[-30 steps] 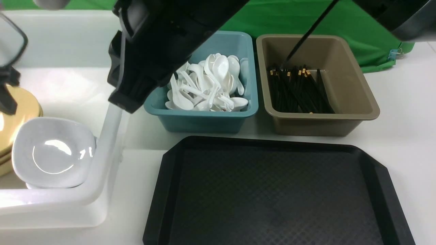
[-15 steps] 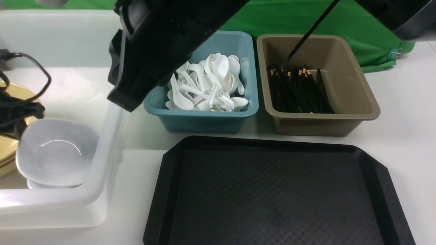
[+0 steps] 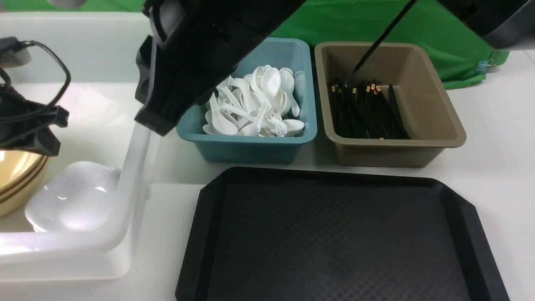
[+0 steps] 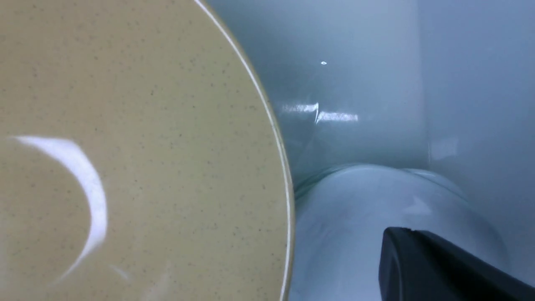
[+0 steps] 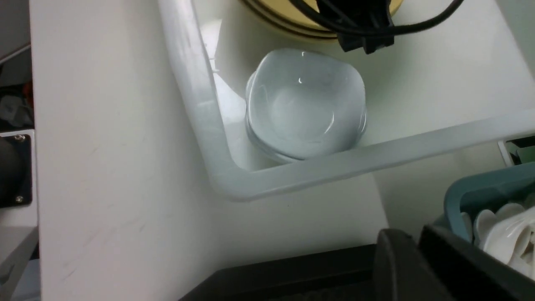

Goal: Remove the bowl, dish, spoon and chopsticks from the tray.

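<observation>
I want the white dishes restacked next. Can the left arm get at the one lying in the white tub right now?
Probably yes. The left tool hangs inside the white tub, right above the white dish, with nothing lying over it; the yellow bowl only sits alongside.

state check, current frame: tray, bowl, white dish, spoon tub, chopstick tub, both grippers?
tray: bare, nothing on it
bowl: upright in the white bin, stacked on others
white dish: upright in the white bin beside the bowl, on a stack
teal tub: heaped with white spoons
brown tub: holds black chopsticks
left gripper: shut, empty, over the white bin
right gripper: jaws unclear
</observation>
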### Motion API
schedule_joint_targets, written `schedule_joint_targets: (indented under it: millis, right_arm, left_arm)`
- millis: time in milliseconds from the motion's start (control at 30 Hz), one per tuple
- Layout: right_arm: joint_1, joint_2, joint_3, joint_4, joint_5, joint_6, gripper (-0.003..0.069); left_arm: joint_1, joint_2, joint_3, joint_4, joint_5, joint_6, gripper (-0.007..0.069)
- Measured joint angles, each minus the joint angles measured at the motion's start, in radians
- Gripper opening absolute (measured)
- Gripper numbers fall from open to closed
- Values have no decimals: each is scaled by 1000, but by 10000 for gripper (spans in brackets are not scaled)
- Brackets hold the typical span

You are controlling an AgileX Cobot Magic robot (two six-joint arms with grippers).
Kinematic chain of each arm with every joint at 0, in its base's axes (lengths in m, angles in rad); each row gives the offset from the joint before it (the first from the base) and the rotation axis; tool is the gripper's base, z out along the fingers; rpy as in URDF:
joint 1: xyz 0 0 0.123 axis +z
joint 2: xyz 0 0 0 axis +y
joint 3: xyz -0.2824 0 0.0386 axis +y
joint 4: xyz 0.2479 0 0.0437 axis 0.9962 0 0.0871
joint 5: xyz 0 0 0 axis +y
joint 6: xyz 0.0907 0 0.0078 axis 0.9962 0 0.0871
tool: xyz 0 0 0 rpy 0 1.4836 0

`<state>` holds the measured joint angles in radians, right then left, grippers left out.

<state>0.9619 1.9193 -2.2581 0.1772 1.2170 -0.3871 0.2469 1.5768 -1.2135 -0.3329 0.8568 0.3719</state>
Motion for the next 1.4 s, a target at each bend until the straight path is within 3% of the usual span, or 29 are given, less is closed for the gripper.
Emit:
schedule_joint_targets:
  millis: [167, 233, 467, 600, 767, 933, 1067, 1233, 1400]
  right_arm:
    - [-10, -32, 1, -221, 0, 67, 70]
    - [-44, -94, 5, -351, 0, 132, 70]
    - [-239, -429, 64, -451, -7, 263, 70]
    - [-286, -649, 239, -463, -50, 284, 56]
    - [-288, -941, 609, -462, -283, 344, 10]
    - [-288, -1395, 1179, -496, -695, 535, 10]
    - [-288, -1656, 1534, -501, -942, 587, 11]
    - [-288, -1873, 1799, -503, -1205, 600, 21]
    - [-288, -1921, 1862, -502, -1296, 602, 67]
  left_arm:
    - [-63, -110, 3, -74, 38, 6, -20]
    - [-147, -206, 3, -84, 40, 9, -20]
    - [-449, -529, 3, -103, 8, 40, -20]
    - [-541, -695, 33, -103, 7, 16, -20]
    - [-555, -916, 200, -104, -101, -48, -20]
    - [-555, -1139, 513, -100, -323, -89, -20]
    - [-555, -1210, 686, -102, -439, -135, -20]
    - [-555, -1220, 796, -140, -540, -144, -19]
    - [-555, -1220, 804, -145, -568, -148, -19]
